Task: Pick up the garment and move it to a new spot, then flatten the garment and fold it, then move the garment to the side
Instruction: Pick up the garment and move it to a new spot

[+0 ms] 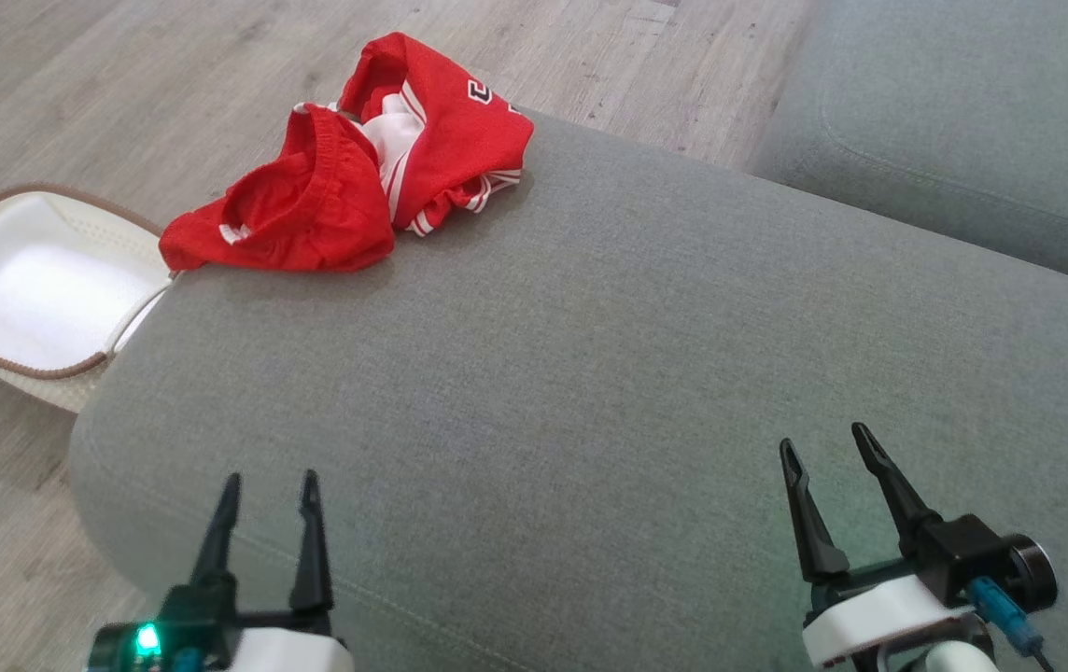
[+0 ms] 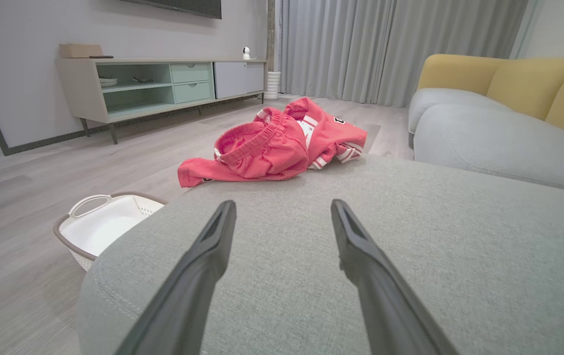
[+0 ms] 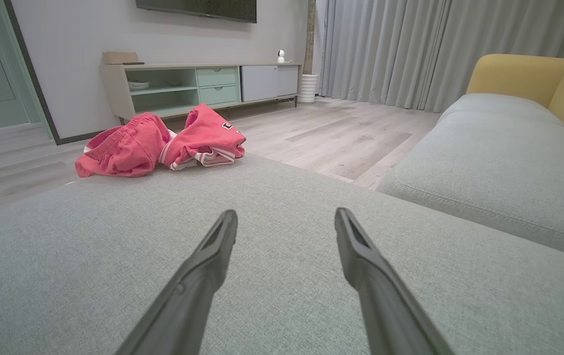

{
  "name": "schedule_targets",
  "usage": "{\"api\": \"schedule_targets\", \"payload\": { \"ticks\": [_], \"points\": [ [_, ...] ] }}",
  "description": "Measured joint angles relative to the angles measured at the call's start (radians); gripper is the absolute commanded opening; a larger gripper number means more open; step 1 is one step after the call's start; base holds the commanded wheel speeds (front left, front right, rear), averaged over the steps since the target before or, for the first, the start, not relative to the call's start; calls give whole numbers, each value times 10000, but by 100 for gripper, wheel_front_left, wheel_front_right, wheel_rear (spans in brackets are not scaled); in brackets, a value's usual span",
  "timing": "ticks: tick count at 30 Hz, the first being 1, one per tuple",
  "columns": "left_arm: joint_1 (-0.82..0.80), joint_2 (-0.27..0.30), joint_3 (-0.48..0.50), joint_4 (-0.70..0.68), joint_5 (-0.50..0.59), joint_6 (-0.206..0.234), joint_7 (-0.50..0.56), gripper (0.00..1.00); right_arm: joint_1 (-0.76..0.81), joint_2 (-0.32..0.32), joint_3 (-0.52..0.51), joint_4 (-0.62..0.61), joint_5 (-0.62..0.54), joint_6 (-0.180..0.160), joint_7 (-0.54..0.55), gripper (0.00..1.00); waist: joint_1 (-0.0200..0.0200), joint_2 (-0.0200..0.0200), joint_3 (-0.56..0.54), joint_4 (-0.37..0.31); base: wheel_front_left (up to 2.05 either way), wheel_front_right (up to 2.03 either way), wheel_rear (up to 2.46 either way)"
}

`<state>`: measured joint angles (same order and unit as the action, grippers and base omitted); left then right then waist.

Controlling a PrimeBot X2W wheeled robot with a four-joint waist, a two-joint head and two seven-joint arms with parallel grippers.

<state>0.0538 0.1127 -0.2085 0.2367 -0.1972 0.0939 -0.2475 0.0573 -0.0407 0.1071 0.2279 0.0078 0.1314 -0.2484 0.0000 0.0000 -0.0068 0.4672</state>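
Garment [image 1: 347,177], red with white stripes, seemingly crumpled shorts, lies at the far left corner of the grey sofa cushion [image 1: 590,373], near a white basket [image 1: 39,289] on the floor. Left gripper [image 1: 272,478] and right gripper [image 1: 824,438] hover with fingers spread, empty, well apart from it.

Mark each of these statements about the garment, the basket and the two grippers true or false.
1. The red garment lies on the grey cushion, at its far left corner. True.
2. The left gripper is shut on the garment. False: it is open and well short of the garment.
3. The white basket stands on the wooden floor beside the cushion. True.
4. The garment is folded flat. False: it lies in a crumpled heap.
5. The right gripper touches the basket. False: it hovers open over the cushion, on the side away from the basket.
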Motion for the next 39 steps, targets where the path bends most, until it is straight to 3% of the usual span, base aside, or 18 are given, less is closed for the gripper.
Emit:
{"api": "schedule_targets", "payload": {
  "ticks": [4,10,17,22,25,30,39],
  "points": [
    [83,69,194,-374,-94,128,-2,100,1,0,-13,-29,-92,0,0,100,0,0,14,-18,0,0,0],
    [-97,439,832,-1975,-228,265,-4,100,1,-2,-209,-259,-600,0,8,100,0,0,329,-137,0,0,0],
    [-3335,2011,2151,-2995,-510,63,970,100,-305,-8,-169,-959,-1375,0,464,100,1,0,1274,-352,0,0,0],
    [-6175,3187,2531,-1615,-936,-629,2163,100,-1131,-44,104,-1553,-1990,0,897,100,2,0,2235,-699,0,0,0],
    [-7380,3551,2592,-332,-1241,-995,2761,100,-1493,-102,244,-1862,-2314,0,1124,100,3,0,2848,-989,0,0,0],
    [-8662,3595,2274,1655,-1613,-1651,3411,100,-1568,-384,282,-2322,-2383,0,1425,100,4,-1,3827,-1494,0,0,0],
    [-8995,3235,1929,4633,-2255,-1912,4460,100,-2123,-431,117,-3170,-2458,0,1701,100,3,-1,5360,-2161,0,0,0]
  ]
}}
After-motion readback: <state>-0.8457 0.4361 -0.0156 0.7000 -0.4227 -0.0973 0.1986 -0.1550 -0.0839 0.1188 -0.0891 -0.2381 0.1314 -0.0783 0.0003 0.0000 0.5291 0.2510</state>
